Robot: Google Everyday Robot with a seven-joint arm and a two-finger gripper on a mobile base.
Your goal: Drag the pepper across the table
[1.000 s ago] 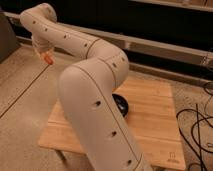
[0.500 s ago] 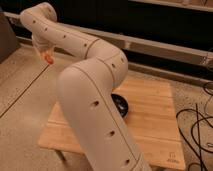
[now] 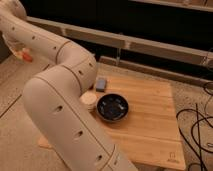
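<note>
gripper (image 3: 26,56) | shut, off table (image 3: 150,115) | logo unreadable

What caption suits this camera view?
Shut gripper with orange fingertips off the table's left side, bowl and grey block on the tabletop.

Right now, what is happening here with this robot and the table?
A white robot arm reaches far to the upper left, off the wooden table. Its end effector is there with its orange-red fingertips shut, over the floor. On the table stand a dark bowl, a grey-blue block and a pale round container.
</note>
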